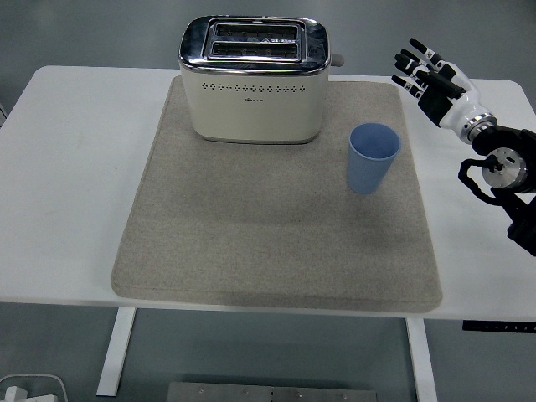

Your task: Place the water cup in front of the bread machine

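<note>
1. The cup (373, 157) is smooth blue plastic, tapering toward its base, upright and open-mouthed on the mat, at about four o'clock from the toaster.
2. The toaster (254, 79) is a rounded cream box with a shiny chrome top and two slots, standing at the mat's far edge.
3. The mat (251, 218) is coarse beige fabric on the white table (67, 184).
4. My right hand (429, 77) hovers at two o'clock from the cup, fingers spread, holding nothing.
</note>
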Available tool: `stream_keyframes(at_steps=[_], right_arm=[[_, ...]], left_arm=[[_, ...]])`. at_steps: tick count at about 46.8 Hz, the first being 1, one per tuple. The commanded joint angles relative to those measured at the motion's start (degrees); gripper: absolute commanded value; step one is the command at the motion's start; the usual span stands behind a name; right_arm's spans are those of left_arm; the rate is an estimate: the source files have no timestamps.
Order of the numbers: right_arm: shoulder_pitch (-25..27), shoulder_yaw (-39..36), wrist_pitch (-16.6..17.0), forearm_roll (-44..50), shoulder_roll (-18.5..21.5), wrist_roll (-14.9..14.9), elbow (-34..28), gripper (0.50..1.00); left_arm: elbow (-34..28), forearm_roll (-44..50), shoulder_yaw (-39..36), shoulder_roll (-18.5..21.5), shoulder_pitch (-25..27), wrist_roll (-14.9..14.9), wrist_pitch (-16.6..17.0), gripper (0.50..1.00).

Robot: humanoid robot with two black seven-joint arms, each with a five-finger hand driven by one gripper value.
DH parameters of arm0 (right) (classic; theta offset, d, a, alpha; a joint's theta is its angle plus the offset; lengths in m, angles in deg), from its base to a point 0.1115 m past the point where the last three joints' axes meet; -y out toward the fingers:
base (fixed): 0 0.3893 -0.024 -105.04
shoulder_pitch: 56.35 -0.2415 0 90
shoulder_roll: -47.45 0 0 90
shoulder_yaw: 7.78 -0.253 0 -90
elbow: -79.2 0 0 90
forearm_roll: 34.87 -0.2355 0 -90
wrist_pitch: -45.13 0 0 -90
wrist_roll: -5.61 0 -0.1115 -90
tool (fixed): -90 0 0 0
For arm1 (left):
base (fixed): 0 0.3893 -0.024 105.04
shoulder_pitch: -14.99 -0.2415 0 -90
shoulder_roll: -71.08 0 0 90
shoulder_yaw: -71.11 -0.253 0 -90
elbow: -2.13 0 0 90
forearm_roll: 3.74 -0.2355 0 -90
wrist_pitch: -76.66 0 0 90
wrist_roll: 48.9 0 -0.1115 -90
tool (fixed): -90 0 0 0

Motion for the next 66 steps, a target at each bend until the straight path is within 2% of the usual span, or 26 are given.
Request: stream_keyframes(at_steps=[1, 16, 26, 39, 47, 57, 61, 66], right_arm=[[0.0, -0.1, 0.0, 0.0, 0.0, 0.0, 0.0, 0.928], [0.1, 0.3, 0.9, 0.1, -0.2, 0.1, -0.1, 0.928], [0.3, 1.0, 4.1, 1.7, -1.1, 0.3, -0.1, 0.928], [0.2, 1.2, 4.2, 5.3, -1.0, 0.8, -1.2, 0.928], [0.0, 1.2, 3.6, 5.5, -1.0, 5.9, -1.3, 0.928], [0.0, 0.9, 4.1, 5.5, -1.0, 6.2, -1.0, 0.928], [0.0, 0.9, 6.3, 5.5, -1.4, 6.3, -1.2, 0.928], [0.2, 0.2, 11.8, 4.7, -1.9, 7.4, -1.5, 0.928]], left_arm=[[-0.1, 0.0, 0.1, 0.0, 0.0, 0.0, 0.0, 1.000], [0.4, 0.0, 0.0, 0.0, 0.1, 0.0, 0.1, 1.000], [0.4, 0.0, 0.0, 0.0, 0.1, 0.0, 0.4, 1.000], [0.5, 0.0, 0.1, 0.0, 0.1, 0.0, 0.4, 1.000], [0.6, 0.0, 0.0, 0.0, 0.1, 0.0, 0.4, 1.000], [0.6, 0.0, 0.0, 0.0, 0.1, 0.0, 0.4, 1.000], [0.5, 0.0, 0.0, 0.0, 0.1, 0.0, 0.4, 1.000], [0.6, 0.0, 0.0, 0.0, 0.1, 0.0, 0.4, 1.000]])
